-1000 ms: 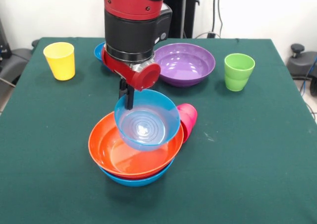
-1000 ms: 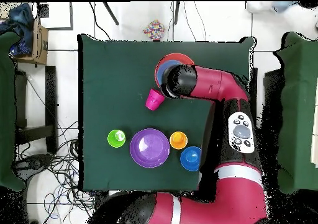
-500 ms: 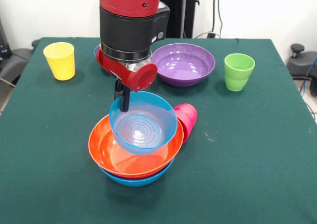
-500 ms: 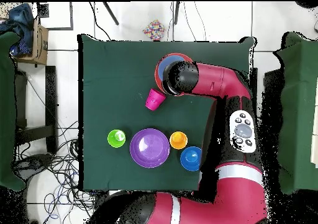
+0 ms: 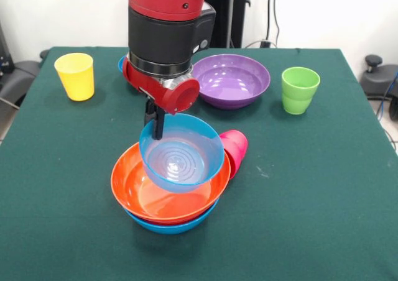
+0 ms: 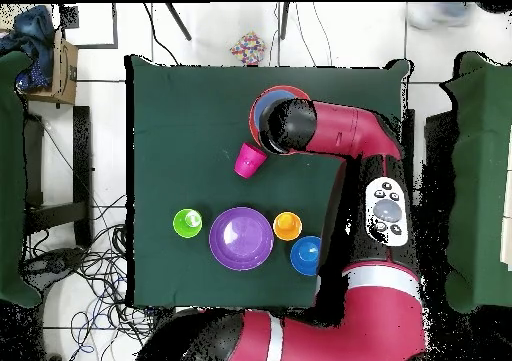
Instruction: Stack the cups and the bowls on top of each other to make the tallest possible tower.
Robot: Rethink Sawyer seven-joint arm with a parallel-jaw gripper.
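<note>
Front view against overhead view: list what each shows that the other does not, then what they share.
Front only: the yellow cup, and the small light-blue bowl held tilted by its rim over the large orange bowl.
Overhead only: the small orange cup and the robot's base and whole arm.
Both: the purple bowl, green cup and tipped pink cup.

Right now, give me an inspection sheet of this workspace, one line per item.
Surface: green-clothed table.
Job's things: small light-blue bowl held tilted over the large orange bowl, which sits in a light-blue bowl. Pink cup lies on its side against them. Purple bowl, green cup and yellow cup stand apart.
Clutter: nothing seen on the table.
Gripper: gripper shut on the small bowl's rim.
Cables: tangle on the floor.
Surroundings: cardboard box beside the table.
</note>
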